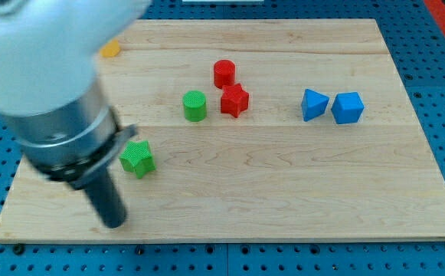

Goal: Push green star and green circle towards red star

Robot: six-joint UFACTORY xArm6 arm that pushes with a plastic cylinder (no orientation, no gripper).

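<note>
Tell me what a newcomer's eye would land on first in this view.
The big blurred arm fills the view's upper left, its dark rod ending at my tip near the board's bottom-left, just below and left of the green star. Mid-board, the green circle sits close to the red star, with a red cylinder just above. Two blue blocks stand together at the view's right.

Our tip sits lower left, just below-left of the green star. Up-right lies the green circle, beside the red star, with the red cylinder just above it.
</note>
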